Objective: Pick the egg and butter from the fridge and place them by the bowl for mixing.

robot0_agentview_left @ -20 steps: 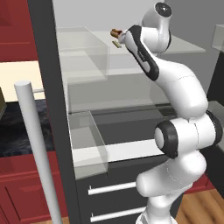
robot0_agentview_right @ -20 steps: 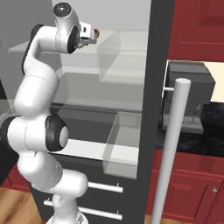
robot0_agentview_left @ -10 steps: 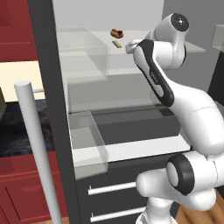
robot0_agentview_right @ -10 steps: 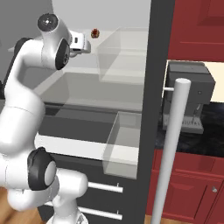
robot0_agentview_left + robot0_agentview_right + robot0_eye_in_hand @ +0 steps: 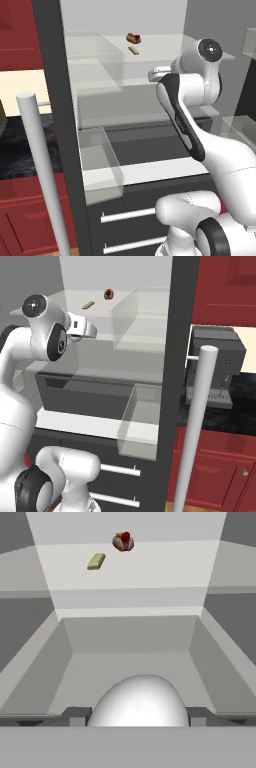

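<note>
Left base view: the open fridge (image 5: 50, 75), with pale interior and glass shelves, forms the background; the gripper (image 5: 155, 74) is held out from the shelf, with the butter (image 5: 133, 50) and a brown-red item (image 5: 133, 38) beyond and above it. Right base view: the butter (image 5: 88, 305) lies above and past the gripper (image 5: 90, 331). Hand view: the egg (image 5: 140, 702) sits pinched between the fingertips (image 5: 75, 716); the butter (image 5: 96, 561) lies far ahead, left of the brown-red item (image 5: 123, 542).
</note>
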{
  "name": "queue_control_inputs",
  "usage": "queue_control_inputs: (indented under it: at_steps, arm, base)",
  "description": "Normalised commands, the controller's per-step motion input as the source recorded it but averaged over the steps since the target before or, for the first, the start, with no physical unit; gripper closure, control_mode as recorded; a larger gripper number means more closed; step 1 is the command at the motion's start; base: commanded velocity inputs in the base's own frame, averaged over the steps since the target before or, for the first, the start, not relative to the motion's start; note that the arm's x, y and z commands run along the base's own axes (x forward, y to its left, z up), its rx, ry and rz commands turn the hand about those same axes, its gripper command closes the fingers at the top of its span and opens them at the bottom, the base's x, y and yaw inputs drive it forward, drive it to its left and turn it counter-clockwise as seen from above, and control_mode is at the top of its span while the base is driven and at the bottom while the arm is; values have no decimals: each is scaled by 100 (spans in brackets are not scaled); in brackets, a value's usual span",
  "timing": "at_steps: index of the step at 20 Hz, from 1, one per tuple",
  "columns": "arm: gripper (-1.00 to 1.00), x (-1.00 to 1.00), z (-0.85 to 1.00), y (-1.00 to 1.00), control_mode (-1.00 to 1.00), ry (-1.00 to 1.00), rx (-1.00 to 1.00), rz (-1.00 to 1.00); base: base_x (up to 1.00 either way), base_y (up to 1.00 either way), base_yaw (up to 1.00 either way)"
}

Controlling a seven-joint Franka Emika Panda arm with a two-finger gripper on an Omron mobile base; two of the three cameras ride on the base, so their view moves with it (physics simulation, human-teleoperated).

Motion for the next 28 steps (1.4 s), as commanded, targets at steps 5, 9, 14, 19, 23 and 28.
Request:
queue_control_inputs:
  at_steps: [5, 9, 14, 19, 23, 28]
  arm:
    - [100, -10, -10, 0, -100, 1, -3, 0]
    - [100, 0, 0, 0, 100, 0, 0, 0]
    - [100, 0, 0, 0, 100, 0, 0, 0]
    - [100, 0, 0, 0, 100, 0, 0, 0]
    - [100, 0, 0, 0, 100, 0, 0, 0]
    - [100, 0, 0, 0, 100, 0, 0, 0]
  base:
    - [0, 0, 0]
    - [-13, 0, 0]
    - [-58, 0, 0]
    - [-71, -3, -1]
    - [-55, 0, -2]
    - [-46, 0, 0]
